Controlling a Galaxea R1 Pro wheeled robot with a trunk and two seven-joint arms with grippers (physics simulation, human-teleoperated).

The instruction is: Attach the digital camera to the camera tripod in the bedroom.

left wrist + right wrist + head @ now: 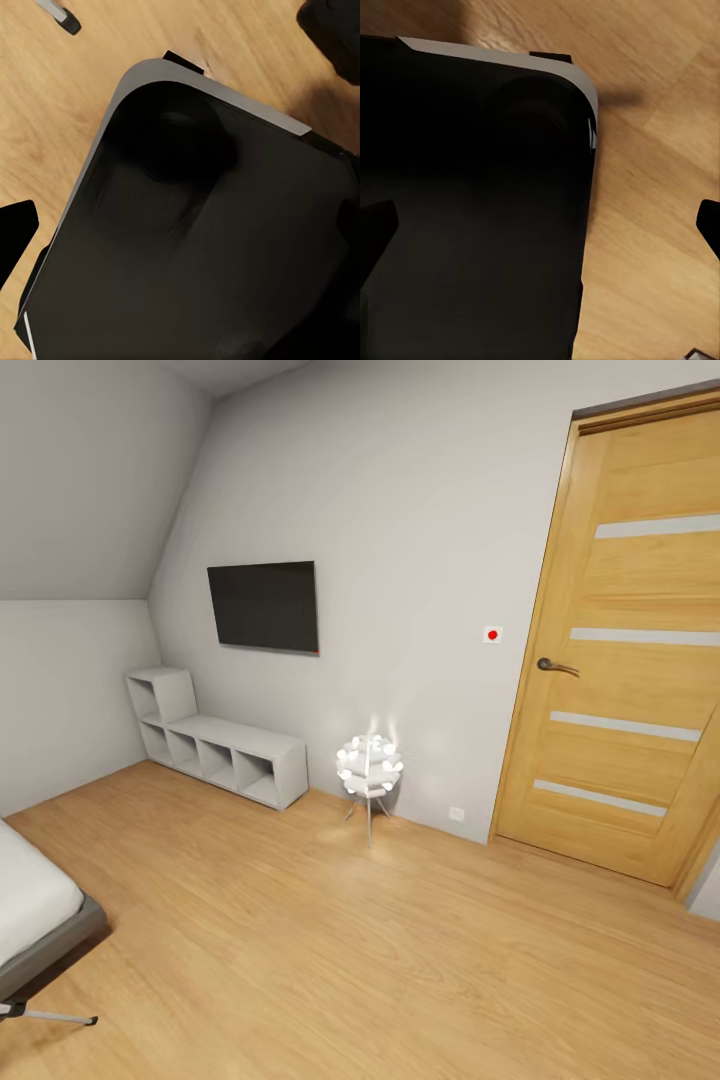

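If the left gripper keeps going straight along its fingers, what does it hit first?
Most likely the robot's own black base, which lies ahead of the left gripper, with wood floor beyond. Depth is unclear.

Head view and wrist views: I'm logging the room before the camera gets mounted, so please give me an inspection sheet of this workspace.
Surface: light wood floor.
Job's things: one camera tripod leg and foot, low beside the bed corner.
Clutter: nothing seen.
Grippers: right gripper open, nothing between its fingers, above the robot's black base; left gripper state unclear.
Cables: nothing seen.
Surroundings: wall TV, white cube shelves, floor lamp, shut wooden door.
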